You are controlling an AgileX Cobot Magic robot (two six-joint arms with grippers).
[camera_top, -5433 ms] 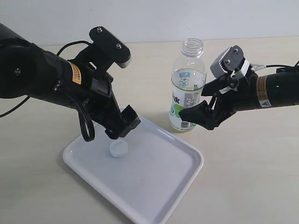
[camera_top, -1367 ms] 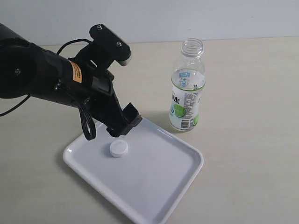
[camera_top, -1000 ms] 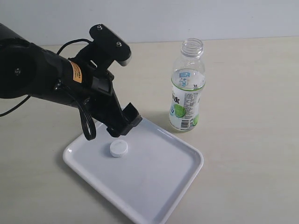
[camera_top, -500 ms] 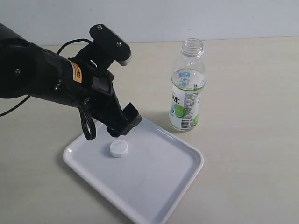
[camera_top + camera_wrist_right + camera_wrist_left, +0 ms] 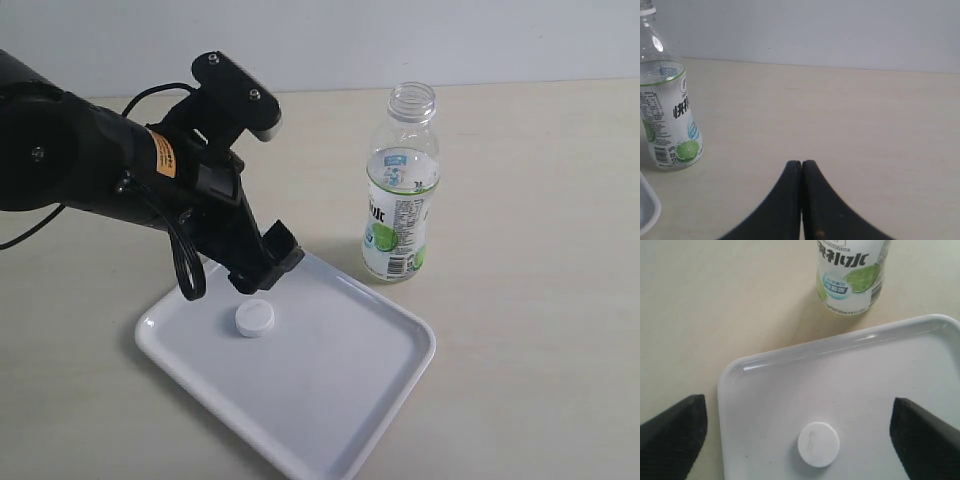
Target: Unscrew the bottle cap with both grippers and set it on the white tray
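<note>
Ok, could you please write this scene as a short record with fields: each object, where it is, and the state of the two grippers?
bottle cap: lying flat on the white tray, nothing holding it
bottle: upright on the table beside the tray, mouth open
left gripper: above the cap, jaws open wide, empty
right gripper: away from the bottle, jaws shut, empty
task state: cap off and on the tray

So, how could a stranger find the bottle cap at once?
Find the large white tray beside the open clear bottle. The bottle cap lies on it, under the open left gripper: a small round white disc, the only loose thing on the tray.
</note>
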